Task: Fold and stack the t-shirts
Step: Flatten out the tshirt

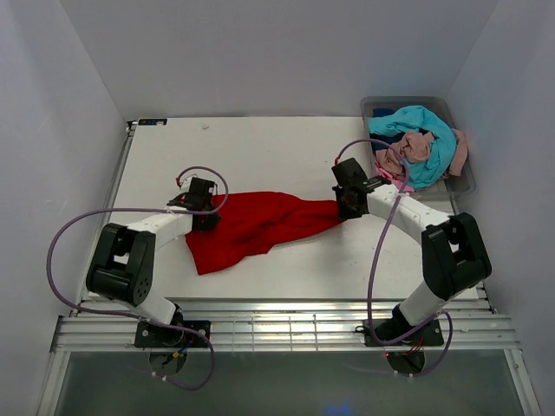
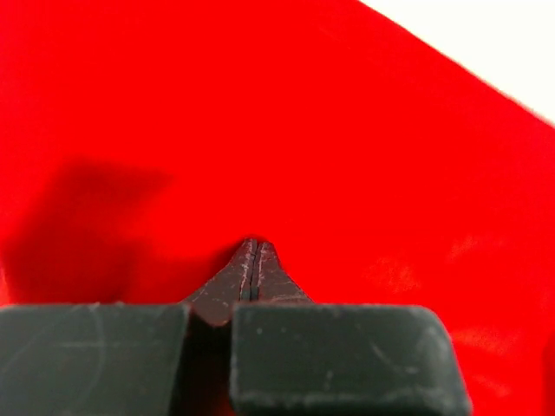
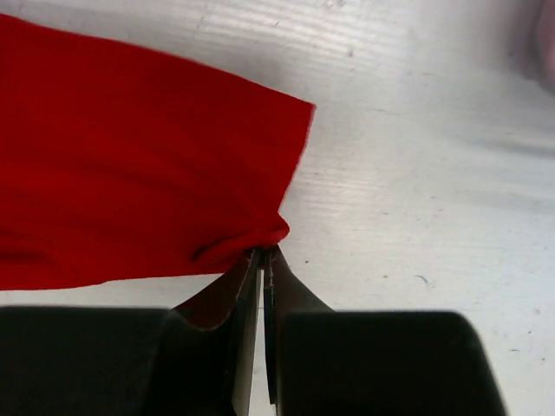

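Observation:
A plain bright red t-shirt (image 1: 256, 227) lies spread on the white table (image 1: 260, 147), pulled out between my two grippers. My left gripper (image 1: 206, 222) is shut on its left part; in the left wrist view the closed fingertips (image 2: 253, 247) press into red cloth (image 2: 260, 113) that fills the frame. My right gripper (image 1: 345, 208) is shut on the shirt's right end; the right wrist view shows the tips (image 3: 267, 253) pinching a bunched corner of the red cloth (image 3: 130, 173). A turquoise tee (image 1: 425, 130) and a dusty pink tee (image 1: 416, 147) are heaped in the bin.
The clear grey plastic bin (image 1: 460, 108) stands at the back right, just behind my right arm, with a bit of dark blue cloth (image 1: 381, 111) at its far left corner. White walls close in the table on the left, the back and the right.

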Robot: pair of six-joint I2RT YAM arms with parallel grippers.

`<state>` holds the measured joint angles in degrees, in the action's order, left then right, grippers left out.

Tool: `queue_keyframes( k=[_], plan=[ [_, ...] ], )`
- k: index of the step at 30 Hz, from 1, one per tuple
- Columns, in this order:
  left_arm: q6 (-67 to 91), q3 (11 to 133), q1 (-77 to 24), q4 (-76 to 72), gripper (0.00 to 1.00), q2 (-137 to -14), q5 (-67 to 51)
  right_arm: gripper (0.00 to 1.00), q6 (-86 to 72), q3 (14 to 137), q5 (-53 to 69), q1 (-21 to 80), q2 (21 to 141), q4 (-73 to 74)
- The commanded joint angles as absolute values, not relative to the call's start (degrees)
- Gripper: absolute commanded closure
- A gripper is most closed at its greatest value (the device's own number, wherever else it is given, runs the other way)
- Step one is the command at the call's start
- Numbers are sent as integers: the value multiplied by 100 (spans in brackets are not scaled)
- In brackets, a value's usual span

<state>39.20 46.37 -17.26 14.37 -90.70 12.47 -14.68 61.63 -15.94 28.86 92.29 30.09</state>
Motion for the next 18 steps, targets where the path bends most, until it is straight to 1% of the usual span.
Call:
queue_keyframes(
  k=[1,7,11,15,18],
  plan=[
    [3876,4316,-1538,2443,100,-8755,1942,92,-1125,6460,-1846,2672,9026,3296],
    [4016,4412,-1529,2566,100,-8455,1749,92,-1081,6513,-1749,2637,9193,3287],
    [4078,5042,-1792,2584,100,-8332,1521,92,-1186,6372,-1758,2645,9272,3261],
    [4131,5859,-2206,2925,100,-8542,1626,92,-1362,6241,-1942,2637,9116,3480],
    [4149,5802,-2302,2744,100,-8806,1460,92,-1433,6135,-1942,2637,8773,3524]
  ],
)
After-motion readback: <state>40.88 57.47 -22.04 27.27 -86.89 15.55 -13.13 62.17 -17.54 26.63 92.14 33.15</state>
